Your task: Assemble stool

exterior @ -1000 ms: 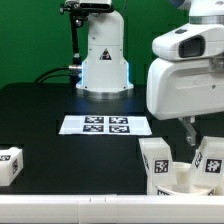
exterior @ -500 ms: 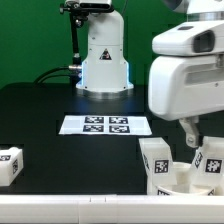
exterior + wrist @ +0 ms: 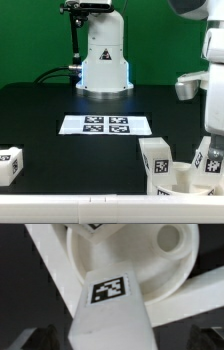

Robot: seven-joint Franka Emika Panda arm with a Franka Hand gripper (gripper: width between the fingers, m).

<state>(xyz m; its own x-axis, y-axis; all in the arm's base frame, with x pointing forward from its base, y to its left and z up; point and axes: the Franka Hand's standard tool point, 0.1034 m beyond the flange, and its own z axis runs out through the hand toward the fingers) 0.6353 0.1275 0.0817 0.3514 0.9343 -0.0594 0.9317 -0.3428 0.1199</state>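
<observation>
Stool (image 3: 186,180) sits on the black table (image 3: 40,110) at the exterior view's right, matte white plastic: chunky tagged rectangular legs (image 3: 155,160) upright on a thick round seat (image 3: 170,263); gripper (image 3: 115,339) is open beside a leg, so it holds nothing.

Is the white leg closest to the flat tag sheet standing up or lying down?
Standing up. The leg rises nearly upright beside the seat, its tag facing the camera.
</observation>
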